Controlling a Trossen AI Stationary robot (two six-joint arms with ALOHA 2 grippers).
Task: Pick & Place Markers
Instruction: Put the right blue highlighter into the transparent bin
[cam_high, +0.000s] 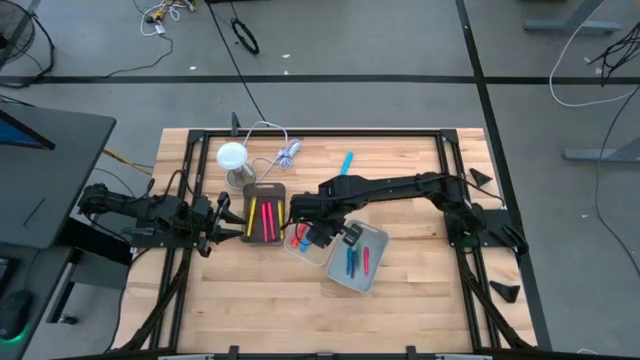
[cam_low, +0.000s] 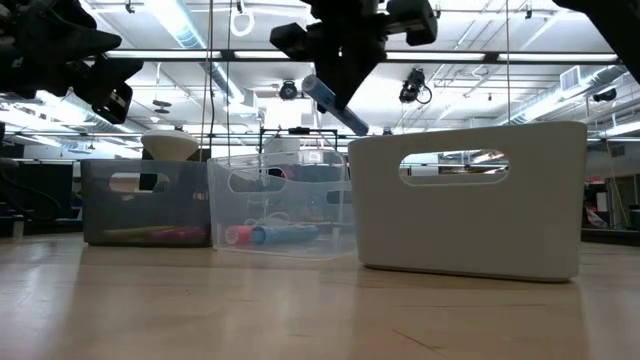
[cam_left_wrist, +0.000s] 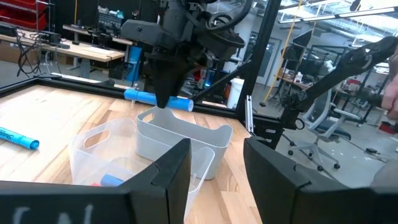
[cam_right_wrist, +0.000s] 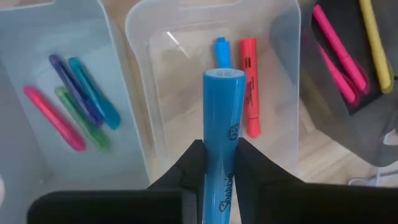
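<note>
Mid-sort: blue marker (cam_right_wrist: 222, 124) clamped in right gripper (cam_right_wrist: 214, 163), poised over clear bin (cam_high: 303, 250) at frame centre.

Three bins partly filled: dark bin (cam_high: 264, 188) with yellow and pink markers, clear bin with a blue and a red, white bin (cam_high: 375, 270) with several. Left to do: one blue marker (cam_high: 347, 162) on table (cam_high: 420, 290), upper centre. Left gripper (cam_left_wrist: 214, 171) parted, empty, idle at left. Exact counts hard to make out.

Wood table (cam_high: 420, 270) — three bins (cam_high: 264, 211), lamp (cam_high: 233, 160), cable (cam_high: 285, 152), blue marker (cam_high: 347, 162).
</note>
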